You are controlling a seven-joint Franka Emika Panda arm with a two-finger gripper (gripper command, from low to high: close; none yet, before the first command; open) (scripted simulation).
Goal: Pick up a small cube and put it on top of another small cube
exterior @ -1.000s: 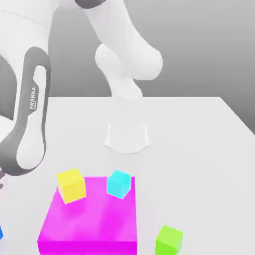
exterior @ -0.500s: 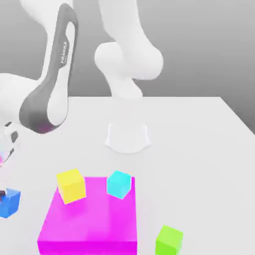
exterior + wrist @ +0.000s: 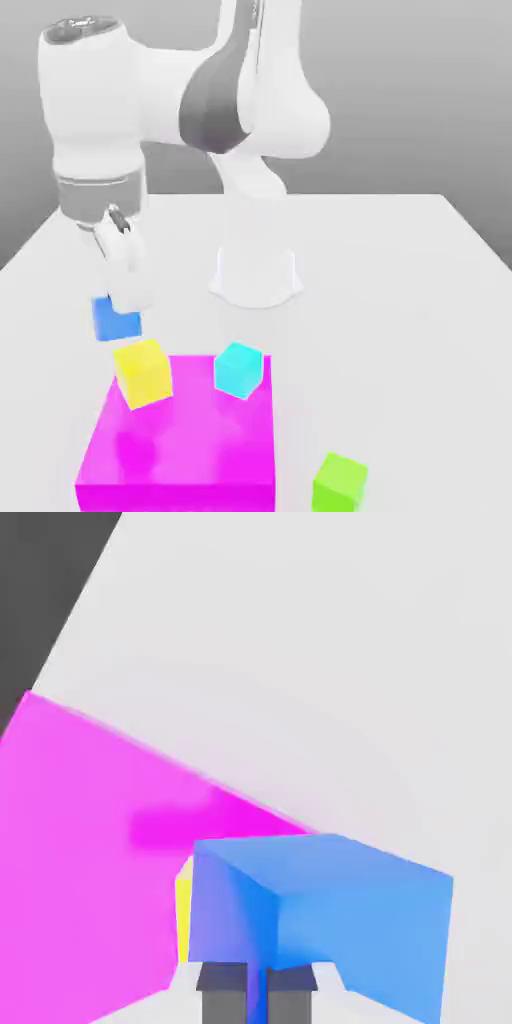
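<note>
My gripper [image 3: 122,300] is shut on the small blue cube [image 3: 115,319] and holds it in the air just above the yellow cube [image 3: 143,372]. The yellow cube rests on the big magenta block [image 3: 180,445], near its far corner on the exterior view's left. A cyan cube [image 3: 240,369] sits at the block's other far corner. In the hand view the blue cube [image 3: 320,917] hangs between my fingers [image 3: 225,992], with a sliver of the yellow cube [image 3: 183,912] showing beside it over the magenta block [image 3: 90,862].
A green cube [image 3: 339,483] stands on the white table [image 3: 400,290] near its front edge, to the exterior view's right of the magenta block. The arm's round white base [image 3: 256,275] sits mid-table behind the block.
The arm has swung from the exterior view's left edge toward the middle. The blue cube has gone up off the table with it and now hangs over the yellow cube.
</note>
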